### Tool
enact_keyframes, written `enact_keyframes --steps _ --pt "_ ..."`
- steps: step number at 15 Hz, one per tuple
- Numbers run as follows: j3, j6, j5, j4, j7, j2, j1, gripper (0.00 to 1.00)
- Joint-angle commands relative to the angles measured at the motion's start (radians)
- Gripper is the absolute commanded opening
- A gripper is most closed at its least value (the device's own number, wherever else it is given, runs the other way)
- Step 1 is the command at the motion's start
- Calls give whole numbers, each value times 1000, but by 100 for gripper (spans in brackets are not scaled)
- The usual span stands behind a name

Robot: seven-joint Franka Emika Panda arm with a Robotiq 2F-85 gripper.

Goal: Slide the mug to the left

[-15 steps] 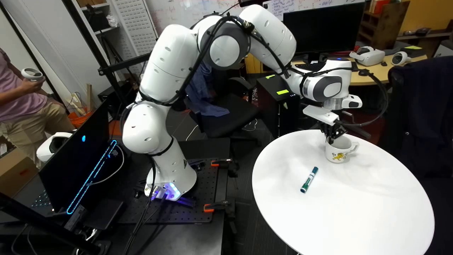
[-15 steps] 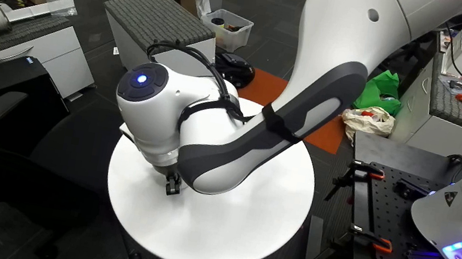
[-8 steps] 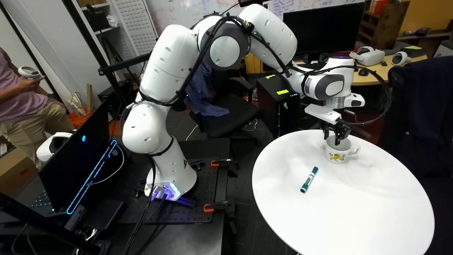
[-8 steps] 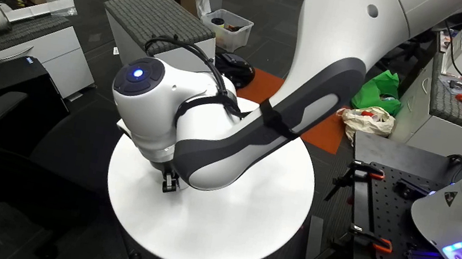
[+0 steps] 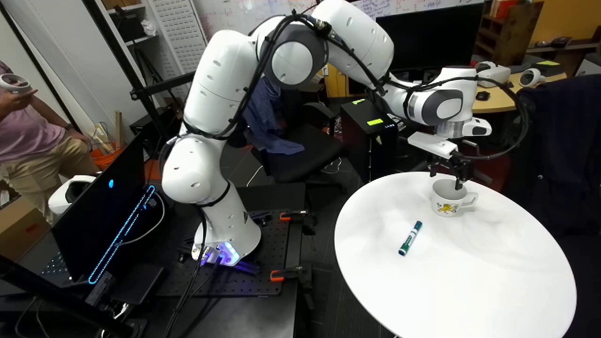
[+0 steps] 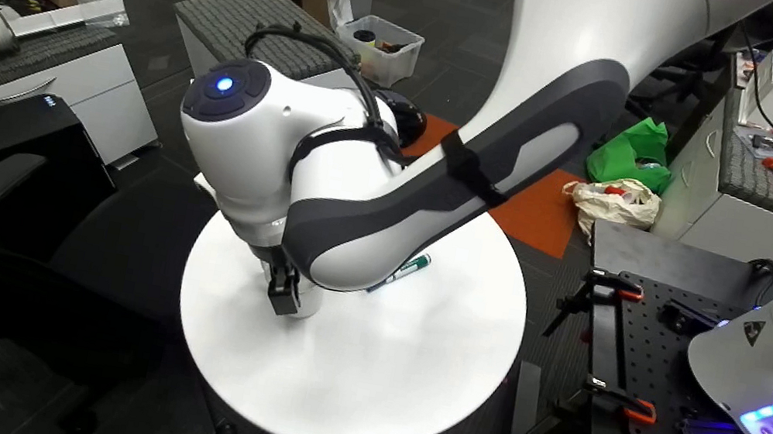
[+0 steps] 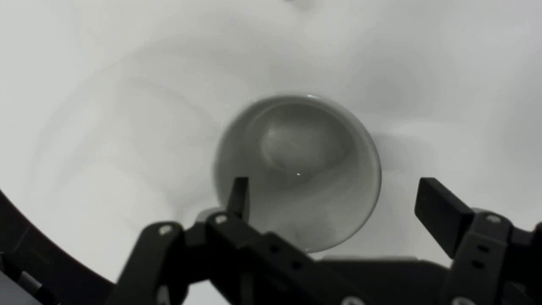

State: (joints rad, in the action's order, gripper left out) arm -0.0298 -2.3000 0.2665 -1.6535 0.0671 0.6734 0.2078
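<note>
At the far left of an exterior view we saw a person [image 5: 35, 134] in pink, holding a white controller [image 5: 14, 83]. To the right, the white arm [image 5: 223, 70] rose from a dark perforated plate [image 5: 263, 281] and arched across to the round white tabletop [image 5: 469, 281]. Nearer the tabletop's left edge than its right lay the green-and-white marker [image 5: 410, 238], aslant. Next we found the mug [image 5: 445, 201], upright near the tabletop's far edge and apart from the marker, with a yellow emblem on its side and its handle turned toward the right edge. Over it hung the gripper [image 5: 446, 182], its jaws spread apart. In the wrist view we noted that the jaw at the left overlapped the mouth of the mug beside the rim, whereas the jaw at the right lay outside it, with a strip of tabletop showing between that jaw and the mug. We could not tell whether the jaw at the left touched the mug or reached below its rim. Beyond the tabletop's far edge, farther right, a white headset [image 5: 498, 74] rested on a wooden desk [image 5: 501, 99], partly behind the arm.
</note>
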Motion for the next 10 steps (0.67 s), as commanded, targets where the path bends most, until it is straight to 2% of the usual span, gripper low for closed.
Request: enact_keyframes --steps 1,5,10 --pt "-6 8 -18 -76 -24 -103 -18 100" --pt "31 -68 -18 -170 -161 -203 -34 100" --pt "90 -182 -53 -343 -229 -330 -130 100"
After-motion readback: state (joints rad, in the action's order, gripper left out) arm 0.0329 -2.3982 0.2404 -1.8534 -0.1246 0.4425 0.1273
